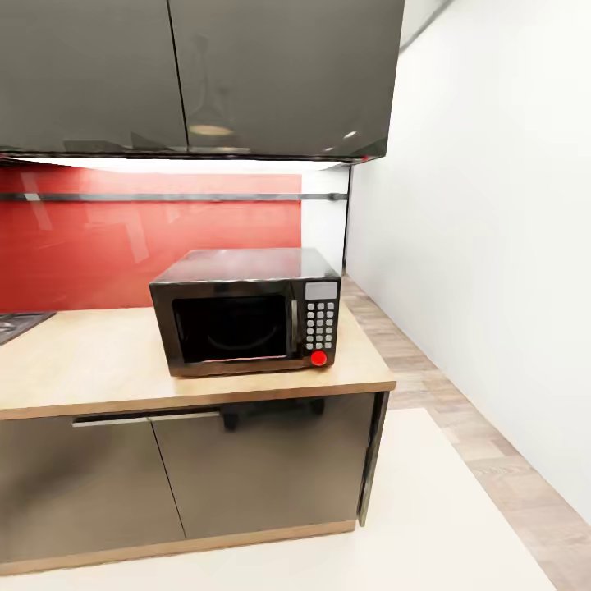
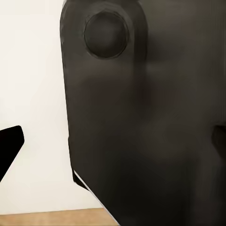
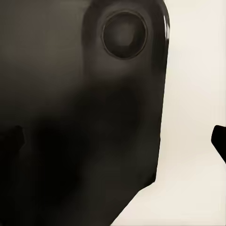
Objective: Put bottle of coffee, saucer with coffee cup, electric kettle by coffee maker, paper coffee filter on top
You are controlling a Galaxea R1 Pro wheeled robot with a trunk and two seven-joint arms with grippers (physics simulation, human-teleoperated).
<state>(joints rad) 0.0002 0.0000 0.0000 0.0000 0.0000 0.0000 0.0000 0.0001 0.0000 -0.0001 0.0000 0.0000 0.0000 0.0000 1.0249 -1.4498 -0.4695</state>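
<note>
The kitchen countertop (image 1: pixel 90 361), light wood grain with a thin wooden edge, runs from the left to its right-hand end in the head view, over glossy dark grey cabinets (image 1: pixel 246 468). In the left wrist view my left gripper (image 2: pixel 113 143) has its black fingertips (image 2: pixel 10 143) far apart at the picture's edges, with nothing between them, in front of a dark part of my own body (image 2: pixel 146 117). My right gripper (image 3: pixel 115 141) stands the same way, one fingertip (image 3: pixel 219 141) against a pale background, facing a dark body panel (image 3: pixel 80 117).
A black microwave (image 1: pixel 246 312) with a keypad and red button sits on the countertop's right end. A hob corner (image 1: pixel 18 322) shows at far left. Grey wall cabinets (image 1: pixel 197 74) hang above a red backsplash (image 1: pixel 123 238). A white wall (image 1: pixel 492 246) and wood floor (image 1: pixel 460 410) lie to the right.
</note>
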